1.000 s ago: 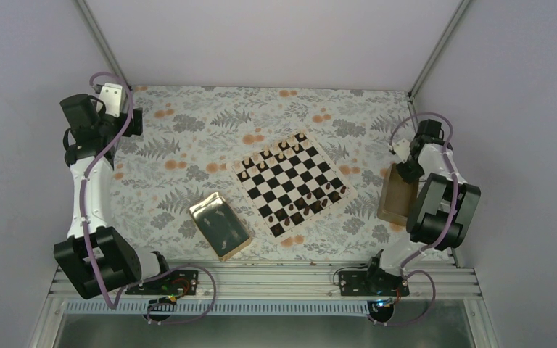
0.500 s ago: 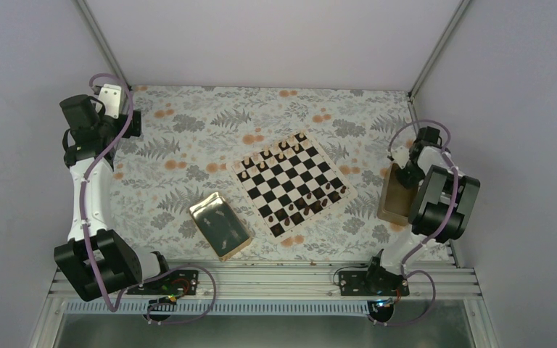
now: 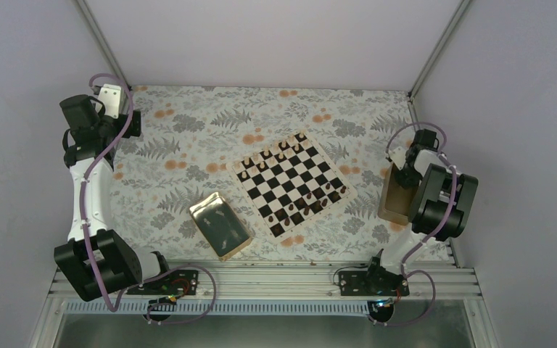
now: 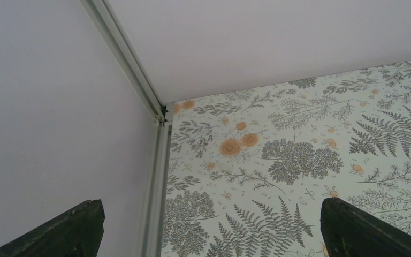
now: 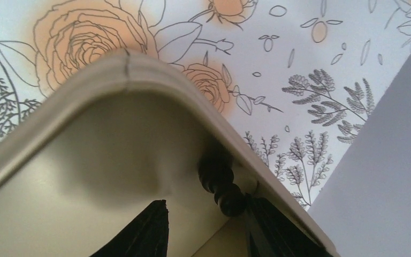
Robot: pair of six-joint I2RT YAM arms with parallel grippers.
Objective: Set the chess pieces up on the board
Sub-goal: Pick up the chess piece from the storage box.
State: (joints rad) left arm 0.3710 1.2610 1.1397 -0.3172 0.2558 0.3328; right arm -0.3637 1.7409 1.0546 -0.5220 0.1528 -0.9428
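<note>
The right pincer [image 5: 207, 214] stands open inside the tan box [image 5: 139, 67] at the right of the table [image 3: 188, 123], with a dark chess piece [image 5: 222, 182] beside one finger. The left pincer [image 4: 211, 206] gapes empty, far left. The board [image 3: 292, 185] lies mid-table.

My table [image 3: 188, 130] wears a cloth [image 4: 299, 160] with grey ferns and orange roses. Plain pale walls [image 3: 275, 43] close its far, left and right sides; a metal post [image 3: 100, 36] stands at each far corner.
</note>
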